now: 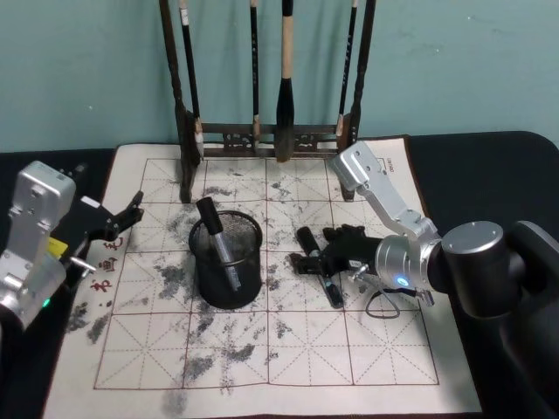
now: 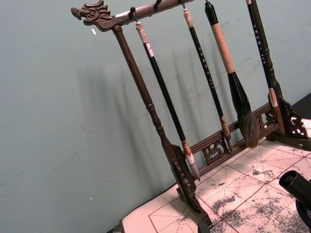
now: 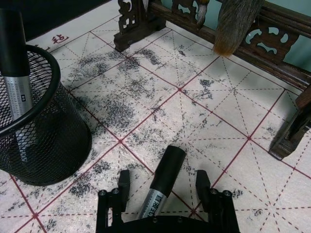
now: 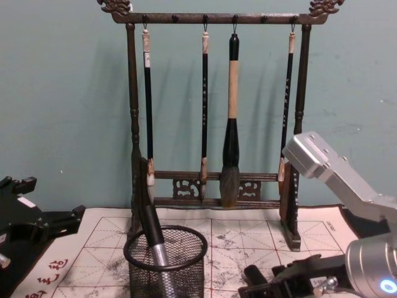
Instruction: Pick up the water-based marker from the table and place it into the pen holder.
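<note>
Straddling the marker [image 3: 165, 167] with jaws spread wide and touching neither side of it, the right gripper [image 3: 163, 187] sits low over the table [image 1: 349, 349], a little right of its middle, holding nothing. The marker lies flat on the felt near the pen holder [image 1: 234, 292], which stands mid-table with another marker [image 1: 210, 218] leaning inside. A brush rack [image 1: 262, 135] lines the far edge. The left gripper [image 1: 122, 218] hangs parked at the left edge.
</note>
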